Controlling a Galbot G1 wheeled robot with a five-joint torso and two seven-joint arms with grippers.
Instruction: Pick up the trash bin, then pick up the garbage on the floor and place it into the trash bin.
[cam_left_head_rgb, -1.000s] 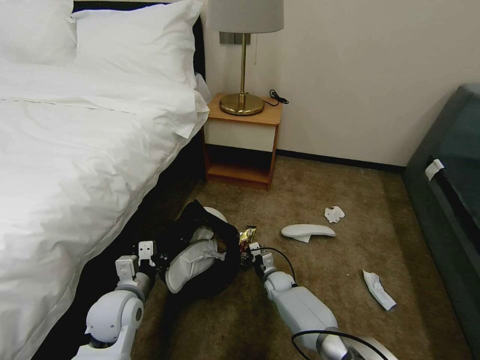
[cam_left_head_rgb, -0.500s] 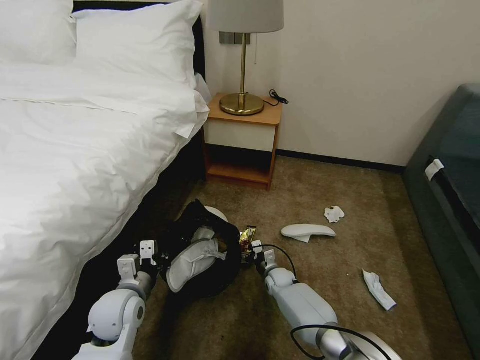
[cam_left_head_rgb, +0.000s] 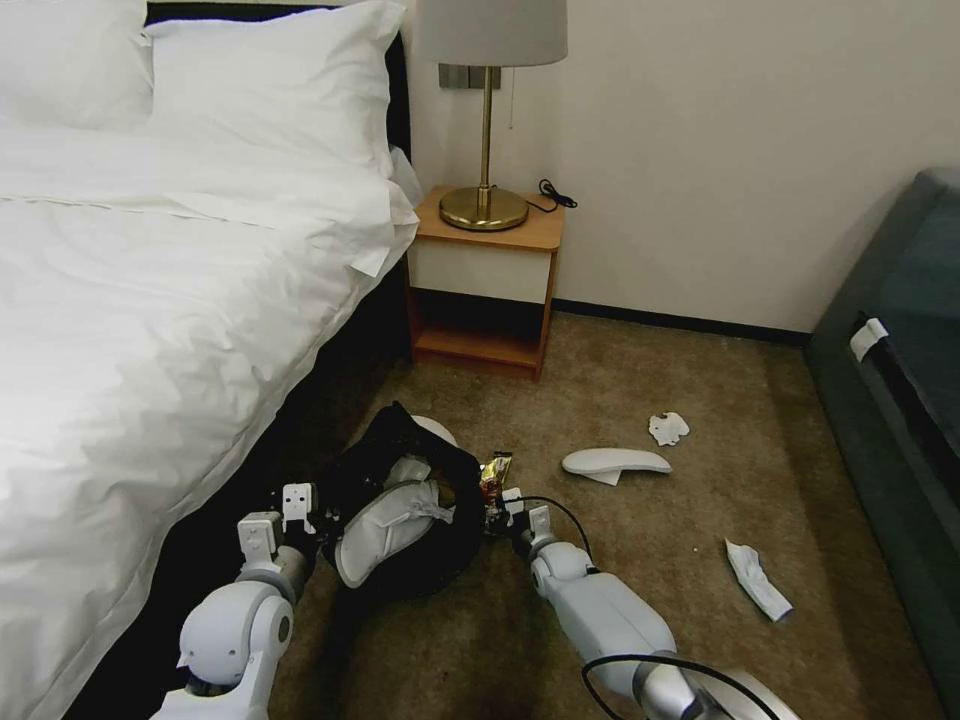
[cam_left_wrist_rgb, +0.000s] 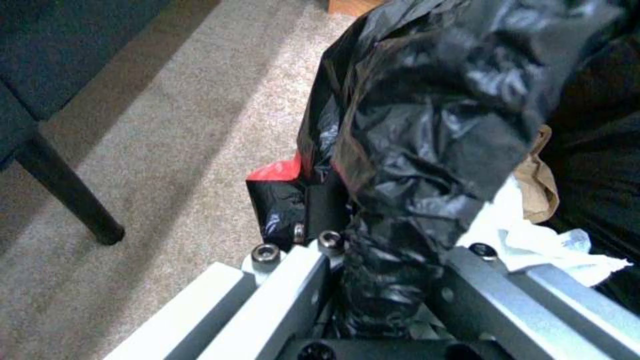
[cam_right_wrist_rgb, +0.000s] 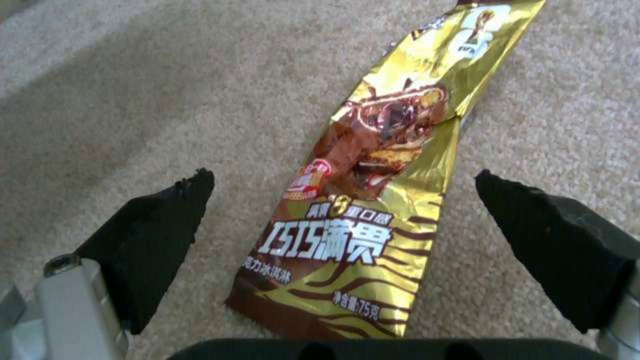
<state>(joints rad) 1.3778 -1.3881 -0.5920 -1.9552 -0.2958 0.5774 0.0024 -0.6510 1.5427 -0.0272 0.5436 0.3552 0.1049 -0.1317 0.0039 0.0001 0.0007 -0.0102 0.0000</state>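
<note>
Wrapper (cam_right_wrist_rgb: 363, 200) between spread right claw (cam_right_wrist_rgb: 343, 230) tips.

trash bin liner (cam_left_wrist_rgb: 427, 115): thin black plastic, crinkled, glossy
gold snack wrapper (cam_right_wrist_rgb: 373, 200): shiny foil-like film, creased
right claw pads (cam_right_wrist_rgb: 160, 235): matt black, finely ribbed
left claw (cam_left_wrist_rgb: 373, 280): smooth pale metal bars, dark screws
carpet (cam_left_head_rgb: 640, 560): brown, short rough pile
slipper in bin (cam_left_head_rgb: 385, 530): white soft cloth
tissue (cam_left_wrist_rgb: 533, 245): white crumpled paper
bedding (cam_left_head_rgb: 150, 300): smooth white cloth
</note>
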